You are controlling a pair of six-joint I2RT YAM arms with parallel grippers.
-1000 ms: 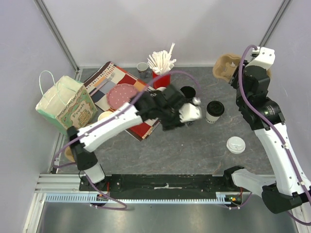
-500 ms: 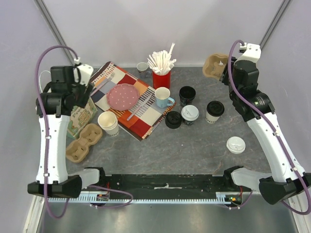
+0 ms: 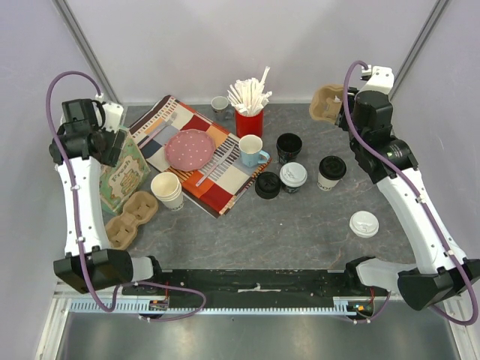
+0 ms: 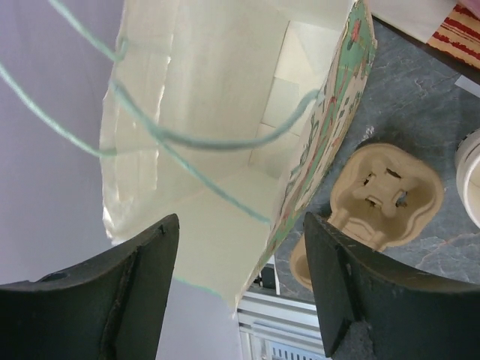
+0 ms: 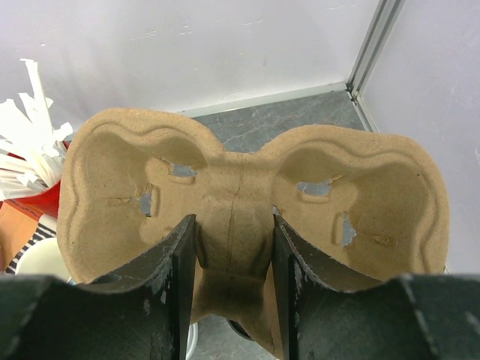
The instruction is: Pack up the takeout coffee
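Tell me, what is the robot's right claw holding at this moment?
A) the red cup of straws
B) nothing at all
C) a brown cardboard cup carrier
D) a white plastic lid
C: in the right wrist view, the right gripper has its two fingers clamped on the middle ridge of the brown cup carrier.

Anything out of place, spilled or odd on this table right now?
Nothing is spilled or tipped. One oddity: a loose white lid lies alone on the right, apart from every cup, while two of the takeout cups, the white-lidded cup and the black-lidded cup, are already capped. The right fingers hold a pulp carrier.
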